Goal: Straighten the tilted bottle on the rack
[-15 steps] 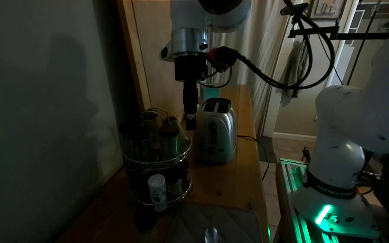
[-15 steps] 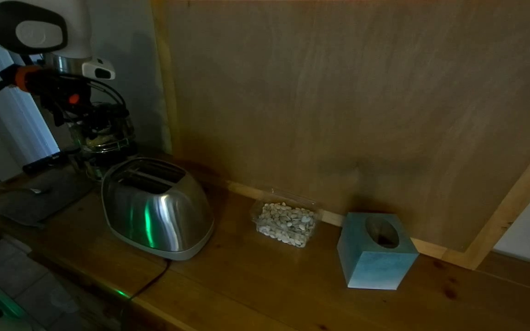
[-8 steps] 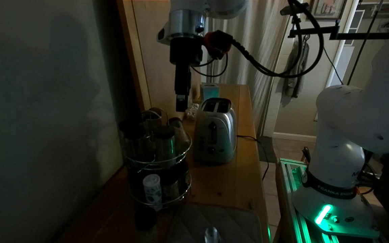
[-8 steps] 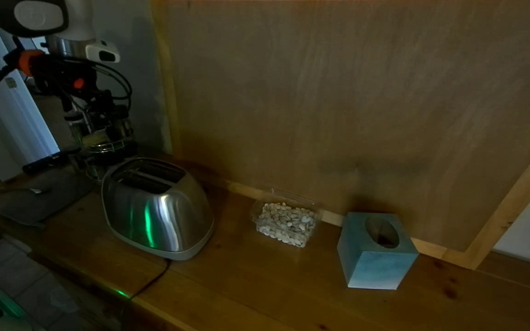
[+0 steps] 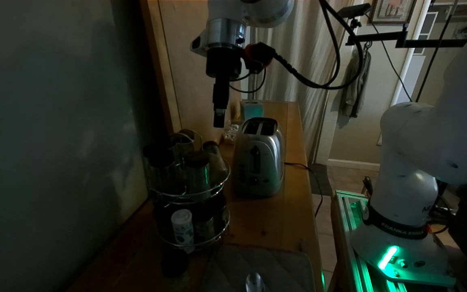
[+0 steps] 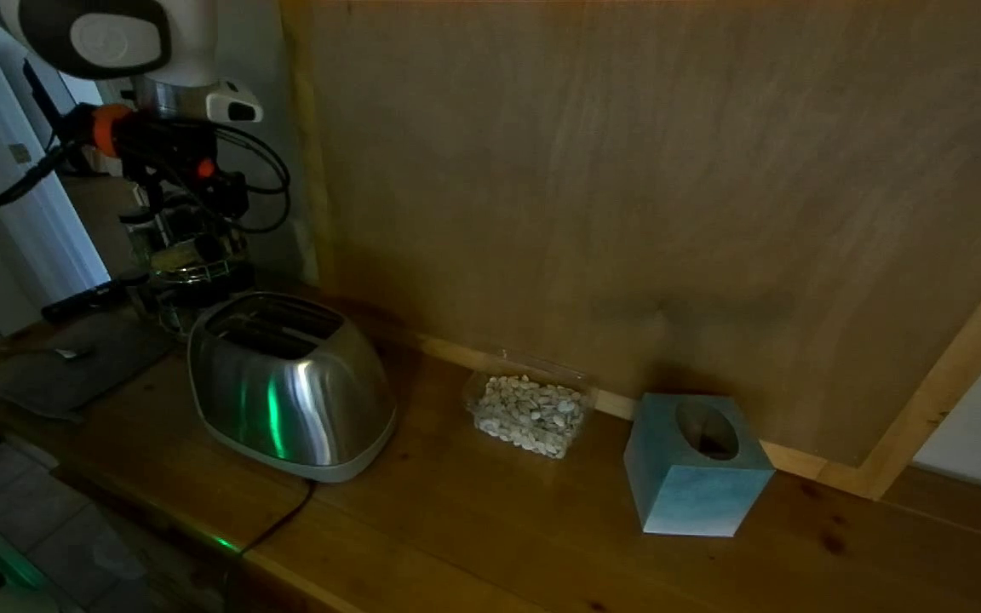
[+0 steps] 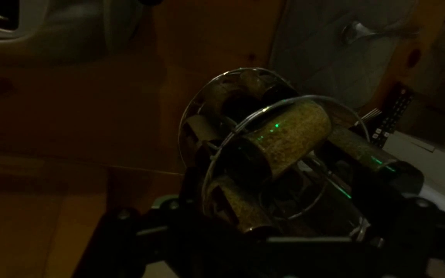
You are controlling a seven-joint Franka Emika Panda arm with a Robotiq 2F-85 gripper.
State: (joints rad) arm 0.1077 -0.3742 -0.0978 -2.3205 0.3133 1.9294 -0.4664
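In an exterior view, a dimly lit wooden counter (image 5: 253,219) runs from near to far. On its left stands the rack (image 5: 219,185), two tiers of shiny wire; the toaster (image 5: 258,162) is beyond it to the right, a mat (image 5: 274,267) nearer. The bottle (image 5: 217,163) is on the upper tier, at the right side, its dark cap (image 5: 210,144) leaning left and away. A jar (image 5: 198,175) stands just beside it on the left. The gripper (image 5: 219,121) points down over that side of the rack, apart from it.

In an exterior view, the bottle (image 6: 180,257) shows beyond the toaster as a tilted yellowish body, cap to the right. A blue box (image 6: 699,464) sits nearer, on the right.

In the wrist view, the bottle (image 7: 294,133) slants within the upper tier, cap low on the left. The gripper's fingers (image 7: 191,189) stand wide apart, holding nothing. The body looks clear and smooth, filled with yellow grains: probably glass or hard plastic, stiff, modest in weight, apt to slip and perhaps to chip against wire. The fill may shift as it tips. The best hold seems across the cap or just below it, squeezed gently, then turned upright slowly; neighbours crowd anything lower.
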